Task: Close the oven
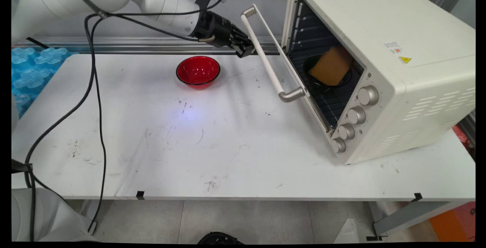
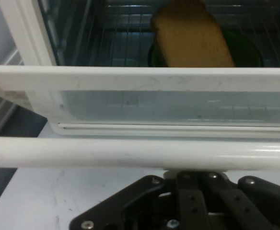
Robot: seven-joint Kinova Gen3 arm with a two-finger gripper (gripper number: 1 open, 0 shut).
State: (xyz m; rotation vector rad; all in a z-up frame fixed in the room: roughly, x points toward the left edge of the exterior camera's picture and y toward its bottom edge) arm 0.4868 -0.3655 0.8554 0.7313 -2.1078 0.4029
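My gripper (image 1: 246,50) is shut, and its tip rests against the white bar handle (image 1: 265,60) of the oven door, near the handle's upper end. In the hand view the handle (image 2: 130,152) runs across the picture just above the gripper (image 2: 192,176). The cream toaster oven (image 1: 379,31) stands at the right, its glass door (image 2: 154,105) partly open and tilted out. Inside, a brown slice of bread (image 1: 332,65) (image 2: 192,38) leans on a dark plate (image 1: 312,62) (image 2: 245,52) on the wire rack.
A red bowl (image 1: 198,71) sits on the white table (image 1: 228,145), left of the door and below the gripper. Blue moulded packs (image 1: 30,69) lie at the far left edge. Several knobs (image 1: 357,115) line the oven's front. Black cables (image 1: 97,107) hang from the arm.
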